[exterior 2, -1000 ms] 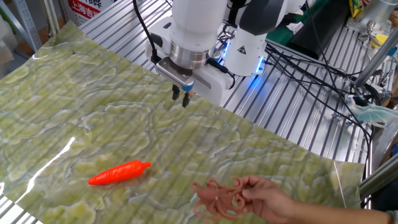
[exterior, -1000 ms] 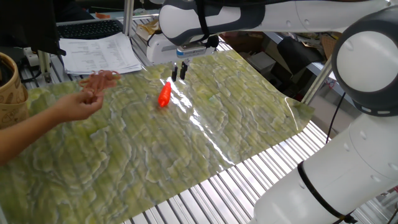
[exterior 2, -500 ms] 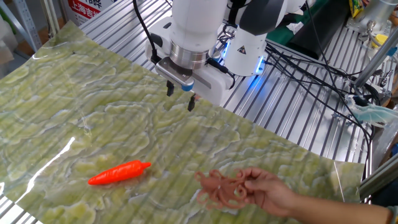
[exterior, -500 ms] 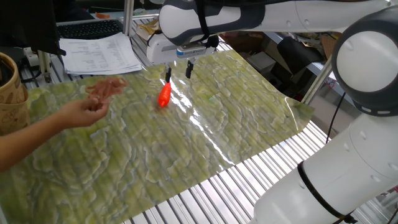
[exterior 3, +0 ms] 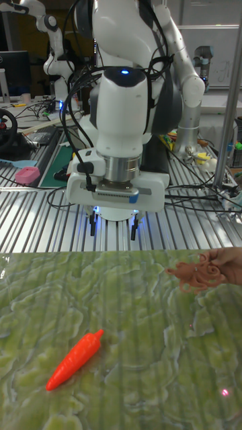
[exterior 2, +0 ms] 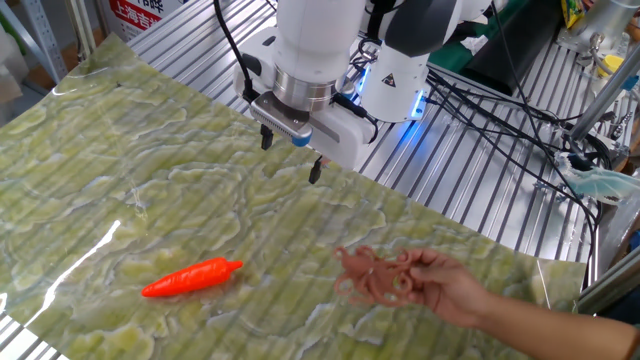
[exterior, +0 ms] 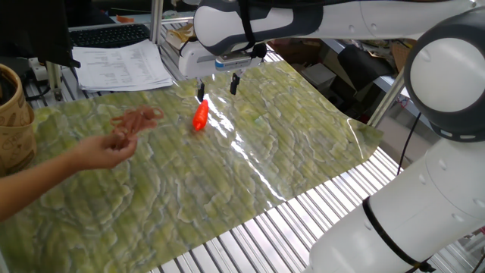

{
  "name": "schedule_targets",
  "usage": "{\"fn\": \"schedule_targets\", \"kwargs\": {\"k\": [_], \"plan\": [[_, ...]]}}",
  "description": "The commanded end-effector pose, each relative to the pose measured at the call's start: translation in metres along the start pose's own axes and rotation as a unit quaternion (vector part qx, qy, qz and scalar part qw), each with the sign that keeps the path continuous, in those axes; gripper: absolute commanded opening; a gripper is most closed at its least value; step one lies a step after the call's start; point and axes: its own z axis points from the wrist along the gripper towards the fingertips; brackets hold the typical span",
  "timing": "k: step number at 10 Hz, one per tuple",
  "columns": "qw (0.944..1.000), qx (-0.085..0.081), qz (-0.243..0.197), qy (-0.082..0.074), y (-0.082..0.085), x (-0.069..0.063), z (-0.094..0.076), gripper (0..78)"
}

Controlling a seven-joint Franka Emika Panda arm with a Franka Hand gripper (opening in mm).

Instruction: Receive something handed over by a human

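The human's hand [exterior: 106, 149] [exterior 2: 455, 290] [exterior 3: 232, 265] holds the something handed over, a reddish-brown floppy toy [exterior: 139, 120] [exterior 2: 375, 278] [exterior 3: 198, 271] with thin curling legs, just above the green mat. My gripper [exterior: 217, 87] [exterior 2: 290, 155] [exterior 3: 113, 228] hangs open at the mat's far edge, fingers partly spread and pointing down, with nothing between them. The toy is clearly apart from the gripper, off to its side and lower. It does not touch the fingers.
A bright orange carrot-like object [exterior: 200, 115] [exterior 2: 190, 278] [exterior 3: 74, 359] lies on the green mat [exterior: 250, 174]. A wicker basket [exterior: 11, 106] and papers [exterior: 121, 64] sit beyond the mat's edge. Cables [exterior 2: 500, 110] run over the slatted metal table.
My gripper went from shut to partly open while staying in place. The hand carried the toy closer to the gripper.
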Motion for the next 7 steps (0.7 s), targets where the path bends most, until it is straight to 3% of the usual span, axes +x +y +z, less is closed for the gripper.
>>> {"fn": "schedule_targets", "kwargs": {"k": [1,5,7], "plan": [[0.9975,-0.017,0.068,0.009,-0.073,0.022,0.047,77.3],[0.9975,-0.017,0.068,0.01,-0.09,0.031,0.055,77.3],[0.9957,-0.019,0.09,0.01,-0.097,0.033,0.057,77.3]]}}
